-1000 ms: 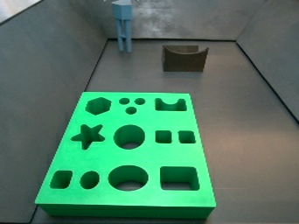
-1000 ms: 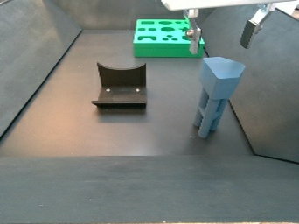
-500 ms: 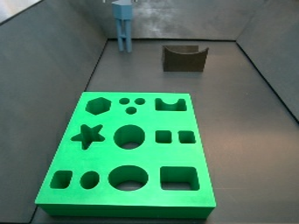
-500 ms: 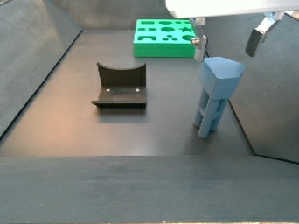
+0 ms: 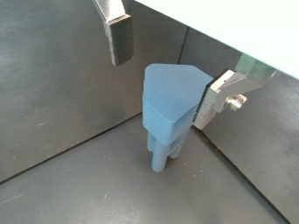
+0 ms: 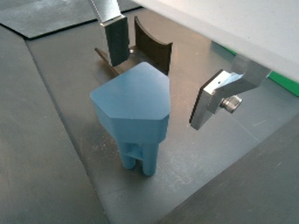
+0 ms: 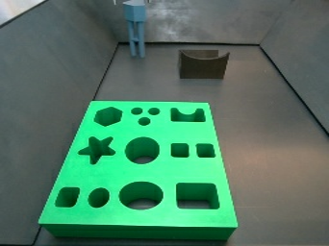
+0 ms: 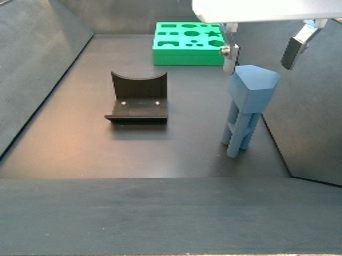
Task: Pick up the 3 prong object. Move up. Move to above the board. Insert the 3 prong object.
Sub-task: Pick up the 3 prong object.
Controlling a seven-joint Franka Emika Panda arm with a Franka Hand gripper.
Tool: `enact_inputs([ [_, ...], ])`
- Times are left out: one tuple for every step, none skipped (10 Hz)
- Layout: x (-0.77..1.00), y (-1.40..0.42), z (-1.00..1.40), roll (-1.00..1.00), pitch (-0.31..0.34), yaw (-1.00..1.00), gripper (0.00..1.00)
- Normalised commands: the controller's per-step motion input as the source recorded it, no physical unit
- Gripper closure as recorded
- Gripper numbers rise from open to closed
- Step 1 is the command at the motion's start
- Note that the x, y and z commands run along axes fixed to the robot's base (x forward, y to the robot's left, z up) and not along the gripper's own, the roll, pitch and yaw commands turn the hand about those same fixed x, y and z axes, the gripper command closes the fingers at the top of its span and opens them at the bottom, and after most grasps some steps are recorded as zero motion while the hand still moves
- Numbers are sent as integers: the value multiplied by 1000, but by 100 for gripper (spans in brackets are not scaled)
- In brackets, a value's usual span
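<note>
Dark grey floor (image 8: 160,150) and grey walls enclose the workspace. At lower left of a side view lies the board (image 7: 85,197), bright green, its shaped cut-outs unfilled; in the other side view it sits at upper centre. Left of centre there, the fixture (image 8: 138,98) stands on the floor. Right of centre, the 3 prong object (image 8: 247,105) stands upright on its prongs, close to the right wall. The gripper (image 5: 163,66) hangs above its blocky top, jaws spread wide: one finger (image 5: 118,39) and the opposite finger (image 5: 216,98) flank the piece, neither clearly touching it.
</note>
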Motion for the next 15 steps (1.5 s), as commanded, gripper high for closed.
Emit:
enact_inputs([
  [0, 31, -271, -90, -234, -63, 0],
  [0, 57, -269, -101, -230, -51, 0],
  [0, 117, -209, -97, -200, -74, 0],
  [0, 214, -20, -106, -156, -109, 0],
  [0, 174, -29, -90, -136, -77, 0],
  [0, 109, -151, -101, -184, -66, 0],
  [60, 0, -400, -63, -234, -71, 0],
  [66, 0, -426, -74, -239, -60, 0],
  [26, 0, -243, -19, -149, -34, 0],
  [0, 0, 0, 0, 0, 0, 0],
  [0, 0, 0, 0, 0, 0, 100],
  [0, 0, 0, 0, 0, 0, 100],
  [0, 0, 0, 0, 0, 0, 100],
  [0, 0, 0, 0, 0, 0, 100],
  [0, 0, 0, 0, 0, 0, 100],
])
